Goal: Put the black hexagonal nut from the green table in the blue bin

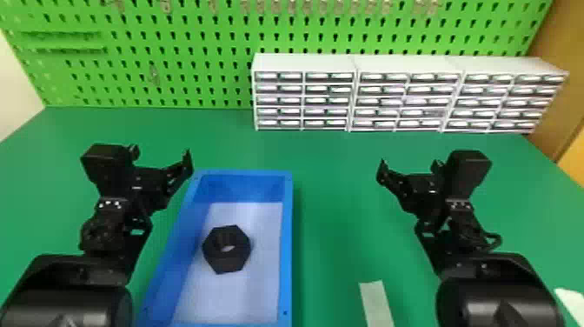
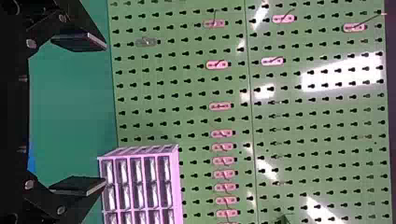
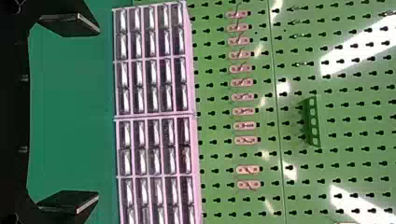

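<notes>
The black hexagonal nut [image 1: 214,257] lies flat inside the rectangular blue plastic bin [image 1: 288,243], on its pale floor, a little nearer the left wall than the right, its round hole facing up. The bin sits on the smooth green surface [image 1: 334,195], left of centre in the head view.

The black two-fingered left pincer [image 1: 160,155] is near the bin's far left corner, raised above the surface; it is released, its flat fingers [image 2: 81,41] spread wide with nothing between them. The black two-fingered right pincer [image 1: 409,166] is also up above the surface, well apart from the bin on its right side, and it too is released and empty, both fingers [image 3: 70,24] standing wide apart.

A pale flat strip [image 1: 376,302] lies on the surface right of the bin. At the back, a row of white cabinets with small drawers [image 1: 304,61] stands before an upright green pegboard [image 1: 195,43] fitted with hooks
</notes>
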### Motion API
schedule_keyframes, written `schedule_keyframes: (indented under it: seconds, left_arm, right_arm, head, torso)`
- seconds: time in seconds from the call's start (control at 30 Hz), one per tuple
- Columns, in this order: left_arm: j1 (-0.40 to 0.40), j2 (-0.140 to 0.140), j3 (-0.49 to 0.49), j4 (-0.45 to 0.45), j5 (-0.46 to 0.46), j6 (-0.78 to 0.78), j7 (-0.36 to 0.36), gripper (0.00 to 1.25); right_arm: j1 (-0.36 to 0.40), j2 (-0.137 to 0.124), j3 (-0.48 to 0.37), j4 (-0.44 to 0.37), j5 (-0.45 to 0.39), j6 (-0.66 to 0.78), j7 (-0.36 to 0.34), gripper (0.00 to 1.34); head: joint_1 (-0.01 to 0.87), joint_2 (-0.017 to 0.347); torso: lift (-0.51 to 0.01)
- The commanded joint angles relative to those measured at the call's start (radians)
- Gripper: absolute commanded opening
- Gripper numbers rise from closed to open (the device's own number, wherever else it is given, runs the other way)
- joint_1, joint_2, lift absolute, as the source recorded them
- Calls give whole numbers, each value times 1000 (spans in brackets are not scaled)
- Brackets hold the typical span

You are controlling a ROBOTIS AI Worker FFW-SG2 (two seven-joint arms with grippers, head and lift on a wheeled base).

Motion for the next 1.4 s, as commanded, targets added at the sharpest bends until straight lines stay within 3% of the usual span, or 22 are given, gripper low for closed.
schedule_keyframes:
  seconds: [0.0,1.37]
  left_arm:
    - [1,0,0,1,0,-1,0,1000]
    - [-5,0,-20,9,2,-1,0,1000]
  right_arm:
    - [1,0,-1,1,-2,0,0,1267]
    - [-1,0,3,2,-6,-1,1,1267]
  head:
    - [686,52]
    - [686,52]
  torso:
    - [-97]
    - [-97]
